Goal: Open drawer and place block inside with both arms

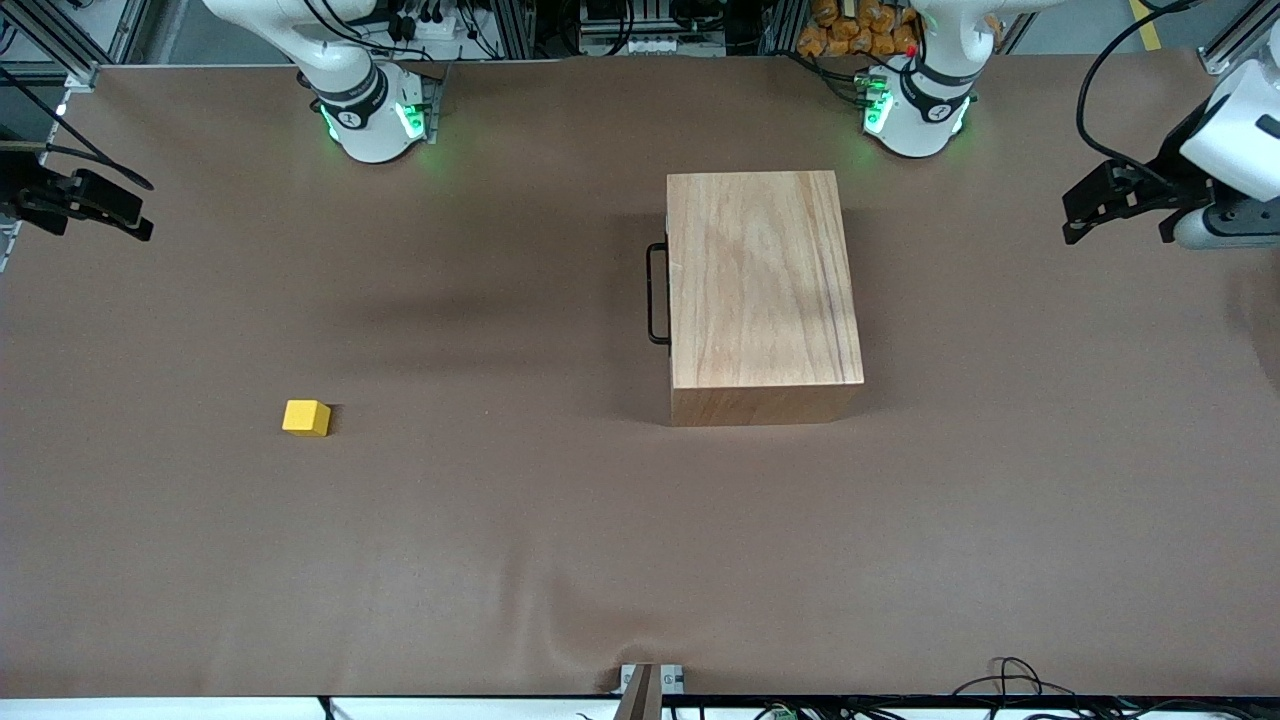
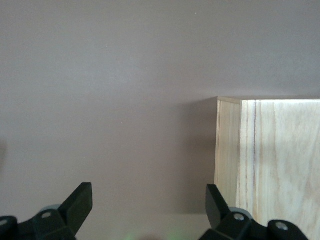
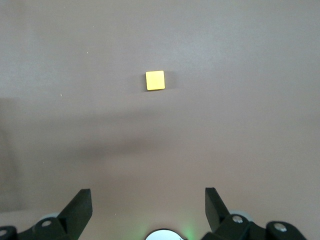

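drawer [image 1: 664, 295] closed, block [image 1: 306, 417] well apart on bench [image 1: 500, 550]. left gripper [image 1: 1115, 205] and right gripper [image 1: 85, 205] idle, fingers wide. risk: handle [image 1: 657, 294] pull drags the box [image 1: 762, 290].

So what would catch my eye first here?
Probably the big wooden box mid-table, toward the left arm's end, its drawer shut with the black handle facing the right arm's end. Then the tiny yellow block, alone, nearer the front camera. Both grippers, left and right, hang open at the table's ends.
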### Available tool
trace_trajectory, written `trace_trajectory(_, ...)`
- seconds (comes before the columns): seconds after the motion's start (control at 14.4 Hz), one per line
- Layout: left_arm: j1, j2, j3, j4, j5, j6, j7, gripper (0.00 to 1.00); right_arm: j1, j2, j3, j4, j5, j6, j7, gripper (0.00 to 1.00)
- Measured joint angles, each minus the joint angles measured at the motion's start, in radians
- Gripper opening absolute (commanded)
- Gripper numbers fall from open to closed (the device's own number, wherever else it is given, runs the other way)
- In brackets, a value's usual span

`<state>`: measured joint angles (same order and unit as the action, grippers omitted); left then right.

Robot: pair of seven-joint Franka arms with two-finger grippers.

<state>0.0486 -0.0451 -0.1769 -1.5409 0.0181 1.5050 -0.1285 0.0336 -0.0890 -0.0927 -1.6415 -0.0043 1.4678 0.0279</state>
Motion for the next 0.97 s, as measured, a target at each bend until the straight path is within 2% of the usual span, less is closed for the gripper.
trace_trajectory(0.97, 0.022, 0.000, -0.011, 0.023, 0.000, -0.020, -0.001, 1.00, 0.009, 0.000, 0.000, -0.002, 0.000, 0.000, 0.000, 1.00)
